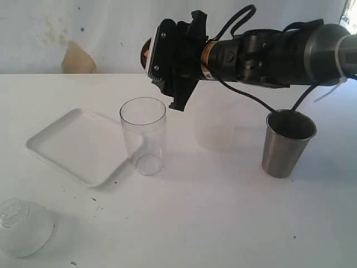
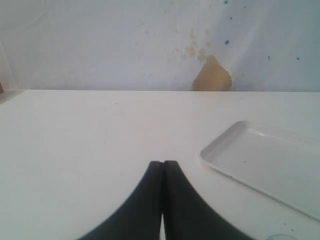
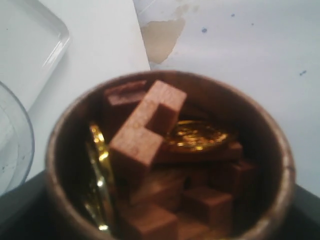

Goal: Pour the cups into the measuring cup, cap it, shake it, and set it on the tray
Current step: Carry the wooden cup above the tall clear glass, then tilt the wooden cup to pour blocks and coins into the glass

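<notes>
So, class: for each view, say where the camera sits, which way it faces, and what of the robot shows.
Exterior: off the arms, facing the wall; shows the right gripper holding the wooden cup near the measuring cup.
Left wrist: low over the table, facing the wall; shut left gripper shows.
Right wrist: looks into the wooden cup; gripper barely shows.
Shared: the tray, in all three.

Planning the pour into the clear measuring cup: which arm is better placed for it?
Right. The right gripper holds the wooden cup tilted close to the measuring cup mouth; the left gripper is shut and empty by the tray.
</notes>
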Tool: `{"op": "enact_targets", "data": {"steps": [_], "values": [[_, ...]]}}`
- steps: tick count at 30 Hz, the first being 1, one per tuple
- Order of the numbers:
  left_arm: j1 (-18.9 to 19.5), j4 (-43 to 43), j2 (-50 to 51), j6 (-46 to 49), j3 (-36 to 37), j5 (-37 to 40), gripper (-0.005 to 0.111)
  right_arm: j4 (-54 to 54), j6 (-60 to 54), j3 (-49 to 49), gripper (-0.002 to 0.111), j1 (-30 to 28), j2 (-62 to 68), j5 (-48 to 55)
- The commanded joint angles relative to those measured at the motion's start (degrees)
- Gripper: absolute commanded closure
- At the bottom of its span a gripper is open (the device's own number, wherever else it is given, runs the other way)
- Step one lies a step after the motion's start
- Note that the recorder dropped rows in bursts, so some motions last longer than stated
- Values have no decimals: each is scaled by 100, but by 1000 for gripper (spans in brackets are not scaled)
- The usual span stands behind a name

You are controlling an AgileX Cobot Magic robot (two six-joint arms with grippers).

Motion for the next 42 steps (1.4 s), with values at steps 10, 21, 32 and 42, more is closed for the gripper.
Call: {"op": "enact_targets", "data": {"steps": [10, 21, 32, 42], "values": [[-29, -19, -23, 0, 25, -67, 106, -57, -914, 32, 108, 67, 85, -105], [-29, -19, -23, 0, 25, -67, 106, -57, -1982, 32, 108, 156, 109, -161], [-29, -19, -23, 0, 25, -67, 106, -57, -3074, 32, 108, 156, 96, -207], [-29, -19, -23, 0, 25, -67, 106, -67, -3659, 32, 108, 156, 40, -421]]}}
